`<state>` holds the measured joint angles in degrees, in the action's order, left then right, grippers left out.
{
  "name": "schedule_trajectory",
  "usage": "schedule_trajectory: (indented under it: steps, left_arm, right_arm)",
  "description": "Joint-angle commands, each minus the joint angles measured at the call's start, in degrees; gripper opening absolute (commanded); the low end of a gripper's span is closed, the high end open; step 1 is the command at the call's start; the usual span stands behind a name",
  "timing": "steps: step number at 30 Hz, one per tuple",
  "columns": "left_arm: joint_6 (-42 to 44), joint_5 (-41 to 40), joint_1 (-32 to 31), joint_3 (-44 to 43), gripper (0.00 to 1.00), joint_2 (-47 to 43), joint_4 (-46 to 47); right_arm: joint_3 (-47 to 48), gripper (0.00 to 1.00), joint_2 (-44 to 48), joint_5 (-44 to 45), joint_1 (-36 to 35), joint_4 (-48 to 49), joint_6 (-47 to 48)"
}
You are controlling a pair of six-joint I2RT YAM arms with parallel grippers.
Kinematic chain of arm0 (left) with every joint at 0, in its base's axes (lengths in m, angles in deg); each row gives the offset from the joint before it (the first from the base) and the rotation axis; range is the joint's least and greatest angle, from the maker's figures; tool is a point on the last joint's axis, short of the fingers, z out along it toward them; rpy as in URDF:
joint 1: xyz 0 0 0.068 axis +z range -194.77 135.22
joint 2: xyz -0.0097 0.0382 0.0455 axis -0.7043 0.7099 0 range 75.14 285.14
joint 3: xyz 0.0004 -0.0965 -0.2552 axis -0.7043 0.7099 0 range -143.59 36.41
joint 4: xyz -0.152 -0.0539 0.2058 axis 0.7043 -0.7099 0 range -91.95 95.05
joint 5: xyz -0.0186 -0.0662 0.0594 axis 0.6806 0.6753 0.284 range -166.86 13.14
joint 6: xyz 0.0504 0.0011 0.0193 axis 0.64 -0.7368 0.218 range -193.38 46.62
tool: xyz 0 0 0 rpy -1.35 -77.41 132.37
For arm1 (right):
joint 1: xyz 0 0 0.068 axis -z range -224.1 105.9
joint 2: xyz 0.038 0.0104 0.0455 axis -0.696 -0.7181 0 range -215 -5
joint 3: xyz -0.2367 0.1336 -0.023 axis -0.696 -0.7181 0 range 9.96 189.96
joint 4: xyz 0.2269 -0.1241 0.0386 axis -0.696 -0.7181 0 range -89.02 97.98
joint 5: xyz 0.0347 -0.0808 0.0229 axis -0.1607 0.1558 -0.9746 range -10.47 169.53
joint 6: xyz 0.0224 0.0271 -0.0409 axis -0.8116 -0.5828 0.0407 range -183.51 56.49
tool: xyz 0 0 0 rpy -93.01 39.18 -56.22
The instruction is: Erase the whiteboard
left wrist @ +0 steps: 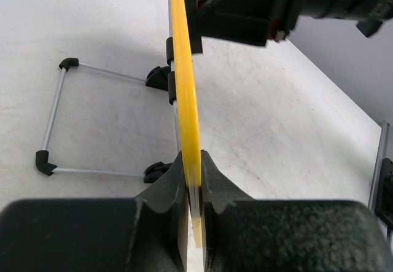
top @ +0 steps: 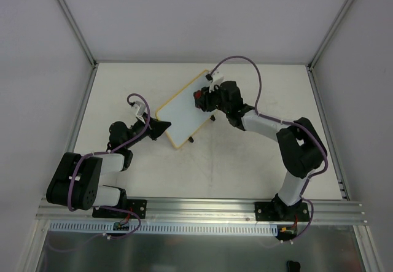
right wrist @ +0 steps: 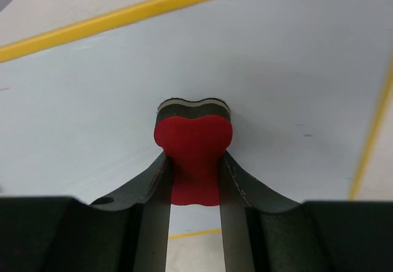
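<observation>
The whiteboard [top: 184, 113] is a small white board with a yellow frame, lying tilted in the middle of the table. My left gripper [top: 161, 129] is shut on its near-left edge; the left wrist view shows the yellow frame [left wrist: 187, 94] edge-on between the jaws of the left gripper [left wrist: 194, 177]. My right gripper [top: 202, 100] is shut on a red eraser [top: 198, 96] and holds it against the board's far-right part. In the right wrist view the red eraser [right wrist: 193, 146], squeezed in my right gripper [right wrist: 194, 164], has its dark felt side pressed on the white surface [right wrist: 98, 94]. A few small faint marks show there.
A folding wire stand [left wrist: 55, 121] with black corner pieces lies flat behind the board in the left wrist view. Grey enclosure walls and metal posts [top: 70, 20] ring the table. An aluminium rail [top: 202, 209] runs along the near edge.
</observation>
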<state>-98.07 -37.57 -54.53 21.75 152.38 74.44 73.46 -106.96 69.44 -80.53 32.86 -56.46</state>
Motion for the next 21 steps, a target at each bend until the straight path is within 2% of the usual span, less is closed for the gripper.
schedule_trajectory:
  steps: [1,7,11,21]
  left_arm:
    - [-0.10,9.49,-1.93,-1.52,0.00,-0.86,4.53]
    - [-0.10,9.67,-1.93,-1.52,0.00,-1.03,4.44]
    - [-0.01,9.58,-1.93,-1.52,0.00,-1.12,4.27]
    - [0.08,9.49,-1.93,-1.52,0.00,-1.38,3.92]
  right_arm:
    - [3.28,0.00,-2.63,-1.77,4.68,1.04,-2.73]
    - [5.57,0.00,-6.76,-0.21,9.35,0.52,-4.50]
    - [9.09,0.00,-8.52,5.42,10.06,-5.37,-4.59]
    - [10.41,0.00,-7.39,14.73,11.73,-14.07,-6.17]
